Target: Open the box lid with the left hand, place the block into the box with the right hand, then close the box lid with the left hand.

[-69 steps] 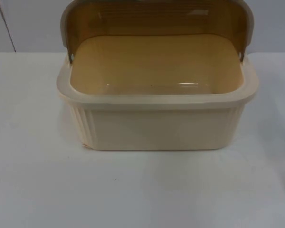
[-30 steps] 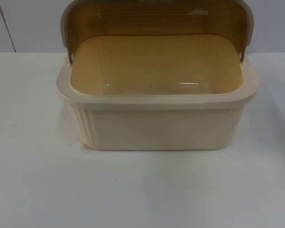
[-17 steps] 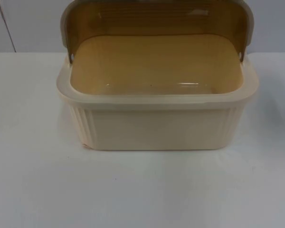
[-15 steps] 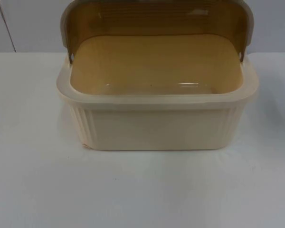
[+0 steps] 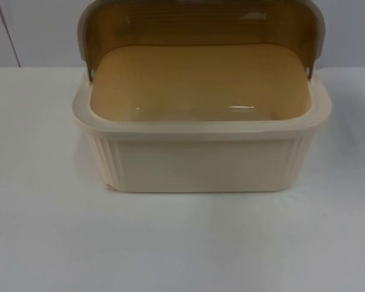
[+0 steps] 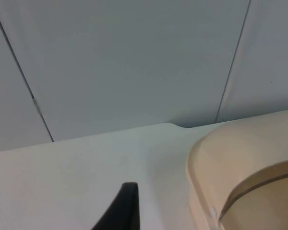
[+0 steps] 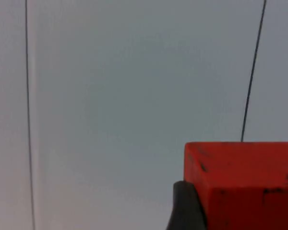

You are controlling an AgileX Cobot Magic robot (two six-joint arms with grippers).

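Squarely on the white table (image 5: 42, 243) sits the cream box (image 5: 201, 164), its ribbed front wall turned toward the table's near edge and its back close to the far edge, where the grey partition wall (image 5: 36, 33) rises; the amber translucent lid (image 5: 201, 24) is swung up and back on its hinges, standing behind the opening and leaving the yellowish inside bare.

Over on the left wrist view, a black fingertip (image 6: 122, 208) of the left gripper stands above the white table, near the box's rounded cream corner (image 6: 245, 167) yet apart from it, with the partition wall beyond; only that one finger can be seen, so whether the left jaws are open or closed cannot be told; nothing lies against the finger.

Meanwhile the right gripper (image 7: 230, 211) has the red block (image 7: 242, 184) clamped between its jaws; a dark finger (image 7: 185, 208) presses against the block's side, and the block's faces carry a few small dark scuffs; behind it stands the pale partition wall with its thin dark seams, so the block is held up off the table; its position relative to the box cannot be told.
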